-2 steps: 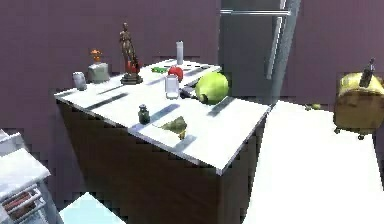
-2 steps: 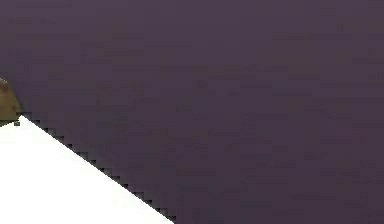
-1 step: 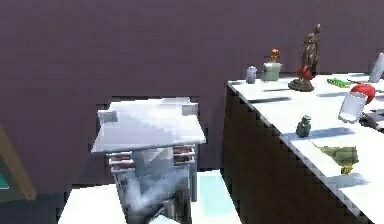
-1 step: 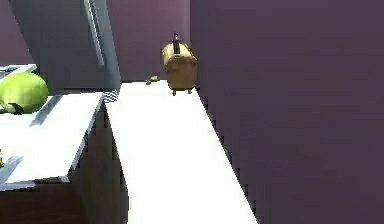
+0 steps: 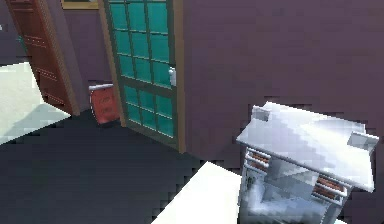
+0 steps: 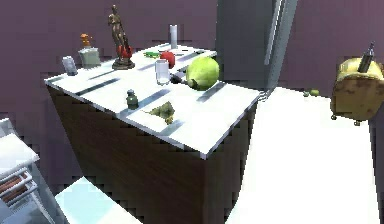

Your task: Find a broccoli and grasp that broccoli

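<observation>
1. Counter point(image 6: 215, 125) — the search step is in hand, and its white top carries the likely candidates.
2. Yellow-green ball point(image 6: 203, 72): too smooth for broccoli, I judge.
3. Small greenish lump point(image 6: 165, 113) near the counter's edge — possibly the broccoli, though I am not sure.
4. Claw: I cannot tell whether it is released or grasping, so nothing can be placed against it. The next move calls for confirming the lump, then reaching out.

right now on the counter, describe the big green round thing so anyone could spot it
Find the white-topped counter in the arm side view and follow it toward the tall grey unit. The round yellow-green thing sits there, beside a clear glass and a small red thing. It is the only big green ball on the top.
</observation>
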